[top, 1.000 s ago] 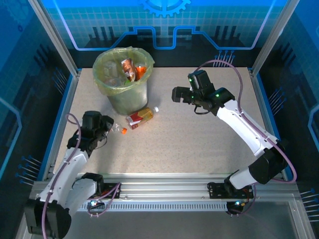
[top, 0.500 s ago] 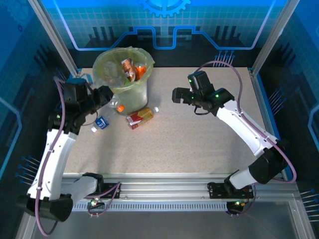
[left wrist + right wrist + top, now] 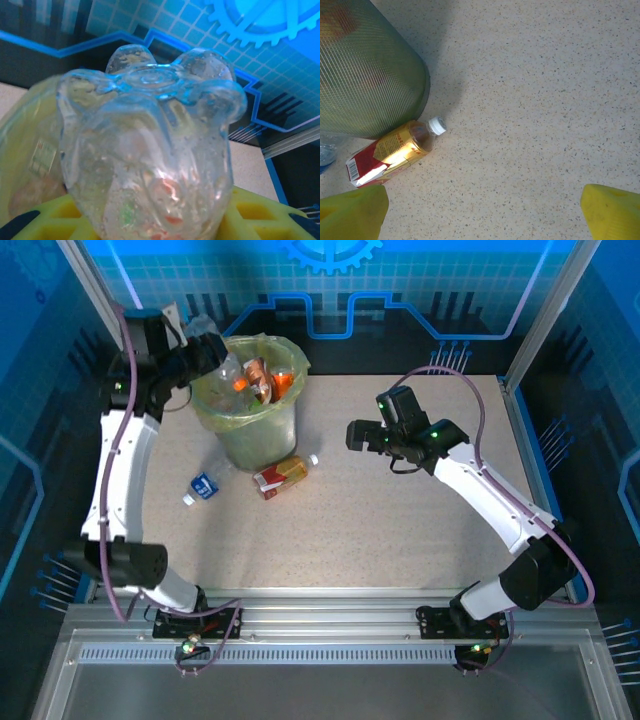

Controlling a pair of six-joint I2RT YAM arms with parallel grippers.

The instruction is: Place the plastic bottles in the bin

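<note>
My left gripper [image 3: 210,350] is raised at the far left rim of the bin [image 3: 255,440] and is shut on a clear plastic bottle [image 3: 229,369] that slants orange cap down over the bin's mouth. In the left wrist view the held bottle's base [image 3: 150,130] looms close between my yellow fingers [image 3: 270,215]. Several bottles [image 3: 263,376] lie inside the bin. A red and gold bottle [image 3: 283,475] [image 3: 395,150] lies on the table at the bin's foot, and a blue-labelled bottle [image 3: 204,485] lies left of it. My right gripper [image 3: 356,433] [image 3: 482,215] hovers open, right of the red and gold bottle.
The bin's mesh wall [image 3: 365,65] stands close on the left in the right wrist view. Blue side rails [image 3: 118,470] and a back panel fence in the speckled table [image 3: 400,530]. The arm bases sit on the metal rail [image 3: 330,625] at the near edge.
My left arm has lifted the clear orange-capped bottle from the table left of the bin up over the bin's rim. The blue-labelled bottle has come into view. The right arm has stayed put.
</note>
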